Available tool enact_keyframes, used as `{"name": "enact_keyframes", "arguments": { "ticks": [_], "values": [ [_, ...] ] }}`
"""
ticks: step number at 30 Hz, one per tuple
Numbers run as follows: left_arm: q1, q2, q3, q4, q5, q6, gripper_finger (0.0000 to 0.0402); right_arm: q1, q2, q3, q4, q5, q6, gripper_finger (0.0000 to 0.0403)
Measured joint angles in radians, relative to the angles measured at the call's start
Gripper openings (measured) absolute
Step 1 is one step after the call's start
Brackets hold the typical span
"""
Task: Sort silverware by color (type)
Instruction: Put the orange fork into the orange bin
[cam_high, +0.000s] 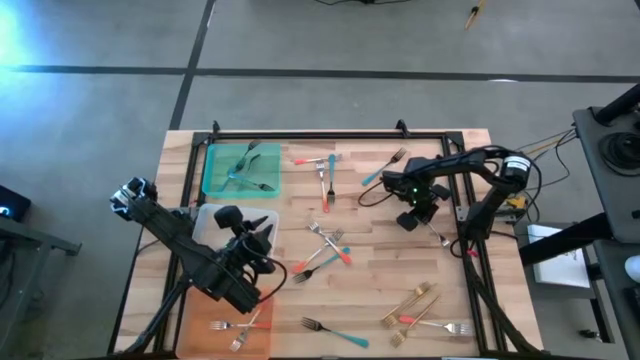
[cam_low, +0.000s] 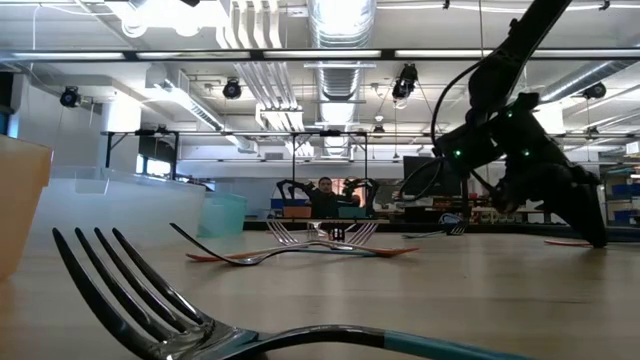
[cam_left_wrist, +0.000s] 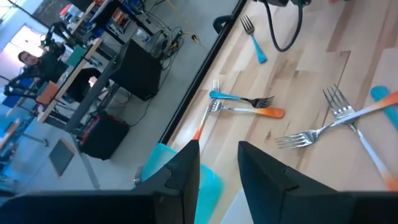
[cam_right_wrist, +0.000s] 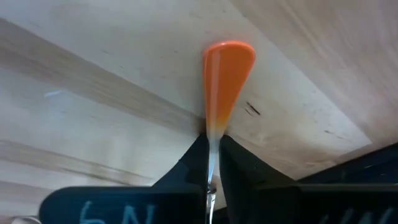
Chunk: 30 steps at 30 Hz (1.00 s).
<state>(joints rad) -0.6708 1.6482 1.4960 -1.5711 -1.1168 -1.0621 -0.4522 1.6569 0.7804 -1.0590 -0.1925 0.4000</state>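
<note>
Right claw (cam_right_wrist: 212, 163) clamped on slim fork (cam_right_wrist: 225, 87), orange handle; left claw (cam_left_wrist: 219, 169) parted

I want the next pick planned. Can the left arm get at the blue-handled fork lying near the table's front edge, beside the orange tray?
Probably yes. The blue-handled fork lies alone on bare wood, nothing on it, just right of the orange tray. The left gripper hovers nearby, fingers apart and empty; the right gripper is busy on an orange-handled fork.
</note>
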Motion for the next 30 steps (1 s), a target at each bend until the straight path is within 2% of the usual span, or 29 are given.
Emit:
{"name": "enact_keyframes", "arguments": {
  "ticks": [3,6,11,16,22,25,30],
  "values": [
    [0.000,0.000,0.000,0.000,-0.003,-0.041,0.0093,0.000,-0.012,0.014,-0.009,0.001,-0.015,0.0015],
    [0.000,0.000,0.000,0.001,-0.056,-0.099,0.0093,0.004,-0.041,0.033,0.008,0.007,-0.034,0.0014],
    [0.000,0.000,-0.001,0.031,-0.139,-0.153,0.0093,0.016,-0.133,0.065,0.228,0.020,-0.056,0.0011],
    [0.002,0.002,-0.005,0.137,-0.153,-0.145,0.0093,0.054,-0.246,0.066,0.469,0.008,-0.063,0.0007],
    [0.023,0.003,-0.012,0.343,-0.155,0.071,0.0093,0.114,-0.345,0.065,0.733,0.008,-0.093,0.0007],
    [0.042,0.003,-0.013,0.424,-0.122,0.172,0.0093,0.145,-0.374,0.065,0.853,0.009,-0.112,0.0007],
    [0.065,0.003,-0.021,0.525,-0.077,0.232,0.0093,0.176,-0.392,0.065,0.961,0.009,-0.154,0.0008]
  ]
}}
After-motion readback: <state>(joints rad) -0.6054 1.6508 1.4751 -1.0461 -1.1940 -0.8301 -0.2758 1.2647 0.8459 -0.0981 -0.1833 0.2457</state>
